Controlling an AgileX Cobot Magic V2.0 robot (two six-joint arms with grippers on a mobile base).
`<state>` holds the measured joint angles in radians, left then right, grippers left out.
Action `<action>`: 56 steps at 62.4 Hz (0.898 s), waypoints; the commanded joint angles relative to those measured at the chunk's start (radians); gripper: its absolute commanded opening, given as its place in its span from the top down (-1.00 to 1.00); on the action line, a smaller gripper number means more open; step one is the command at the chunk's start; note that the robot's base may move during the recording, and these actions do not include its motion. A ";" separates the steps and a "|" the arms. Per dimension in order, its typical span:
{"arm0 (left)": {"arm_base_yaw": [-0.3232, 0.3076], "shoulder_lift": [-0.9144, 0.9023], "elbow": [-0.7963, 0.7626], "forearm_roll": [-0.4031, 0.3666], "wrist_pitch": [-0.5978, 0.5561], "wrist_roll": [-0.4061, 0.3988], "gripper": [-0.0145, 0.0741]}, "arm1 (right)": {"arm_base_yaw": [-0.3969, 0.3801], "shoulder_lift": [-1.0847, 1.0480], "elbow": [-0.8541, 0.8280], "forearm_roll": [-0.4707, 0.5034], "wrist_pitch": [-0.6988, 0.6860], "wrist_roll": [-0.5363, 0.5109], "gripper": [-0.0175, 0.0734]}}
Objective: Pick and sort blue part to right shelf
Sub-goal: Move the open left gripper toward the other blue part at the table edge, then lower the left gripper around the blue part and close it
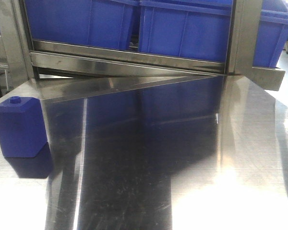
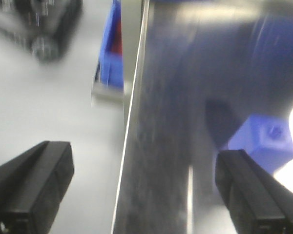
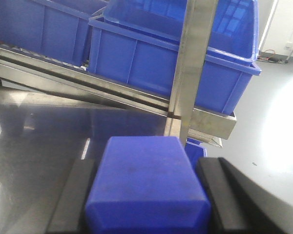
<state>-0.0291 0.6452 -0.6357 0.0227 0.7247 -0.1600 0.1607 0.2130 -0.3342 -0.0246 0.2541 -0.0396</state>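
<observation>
We note right jaws clamped on the blue part [image 3: 146, 185], right shelf [image 3: 198, 58] just ahead, left jaws apart above the table [image 2: 161, 146] edge, squat blue block [image 2: 266, 141] nearby

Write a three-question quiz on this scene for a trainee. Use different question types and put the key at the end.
1. True or false: the right gripper is closed on the blue part.
2. In the front view, what stands at the left of the steel table?
A. a squat blue block with a round knob
B. a red cup
C. a steel bin
3. Fill in: the left gripper hangs with its jaws ____ and nothing between them.

Key: 1 true; 2 A; 3 open.
</observation>
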 commanded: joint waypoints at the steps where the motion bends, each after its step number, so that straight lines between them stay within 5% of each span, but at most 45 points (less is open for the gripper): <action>1: -0.023 0.081 -0.085 -0.023 0.028 -0.011 -0.82 | -0.005 0.008 -0.028 -0.009 -0.094 -0.008 -0.14; 12: -0.128 0.250 -0.195 -0.048 0.149 -0.013 -0.82 | -0.005 0.008 -0.028 -0.009 -0.094 -0.008 -0.14; 40: -0.374 0.656 -0.512 0.009 0.306 -0.371 -0.82 | -0.005 0.008 -0.028 -0.009 -0.094 -0.008 -0.14; 56: -0.419 0.823 -0.668 0.045 0.422 -0.379 -0.82 | -0.005 0.008 -0.028 -0.009 -0.094 -0.008 -0.14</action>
<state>-0.4376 1.4567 -1.2381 0.0604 1.1372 -0.5239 0.1607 0.2130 -0.3342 -0.0246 0.2541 -0.0396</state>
